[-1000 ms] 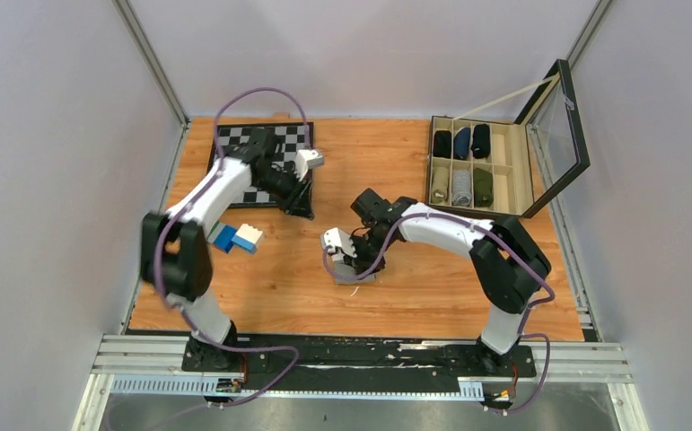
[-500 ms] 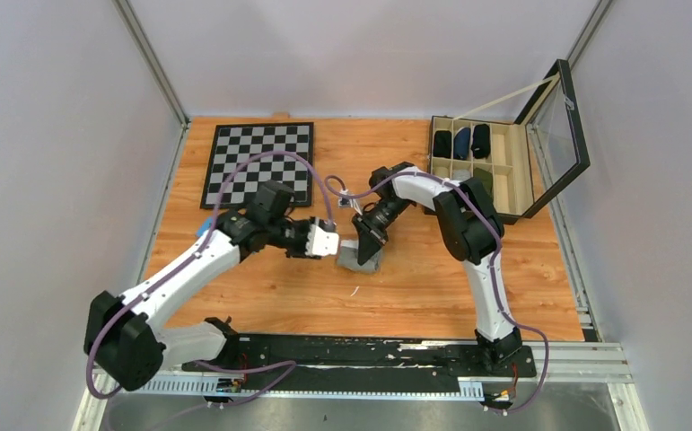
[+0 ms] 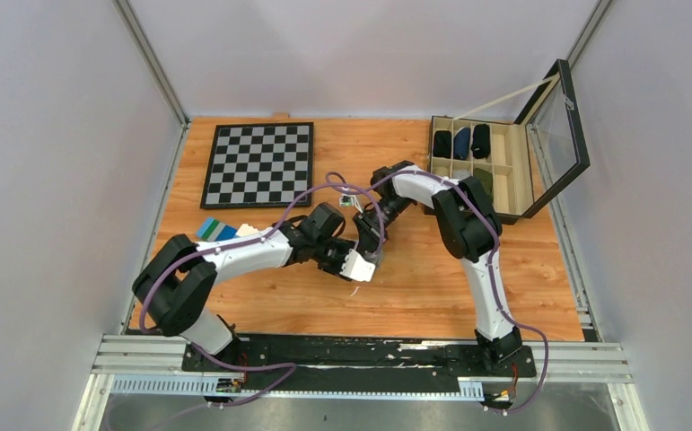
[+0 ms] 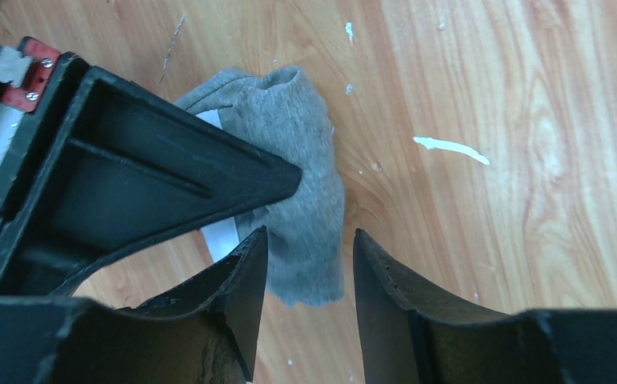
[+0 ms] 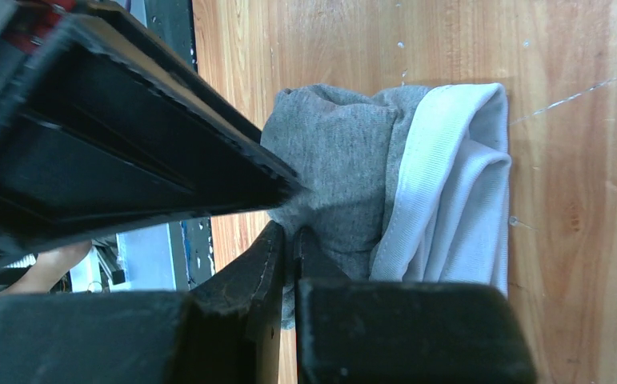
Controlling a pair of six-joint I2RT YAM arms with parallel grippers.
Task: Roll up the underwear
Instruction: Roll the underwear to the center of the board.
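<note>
The underwear [image 5: 345,172] is a bunched grey piece with a white waistband [image 5: 457,192], lying on the wooden table at its middle. In the top view it is mostly hidden under both grippers [image 3: 373,257]. My right gripper [image 5: 289,240] is shut, pinching a fold of the grey fabric; it shows in the top view [image 3: 369,235]. My left gripper [image 4: 309,240] is open, its fingers straddling the near end of the grey cloth [image 4: 305,184] just above the table; it shows in the top view [image 3: 357,266]. The two grippers are nearly touching.
A chessboard [image 3: 258,163] lies at the back left. An open wooden box [image 3: 503,175] with rolled items in compartments stands at the back right, lid up. Blue and white blocks [image 3: 221,231] lie by the left arm. A white scuff [image 4: 451,149] marks the table.
My left arm swung from the chessboard to the middle and now has its open gripper over the underwear's near end. My right gripper stays shut on the cloth.
</note>
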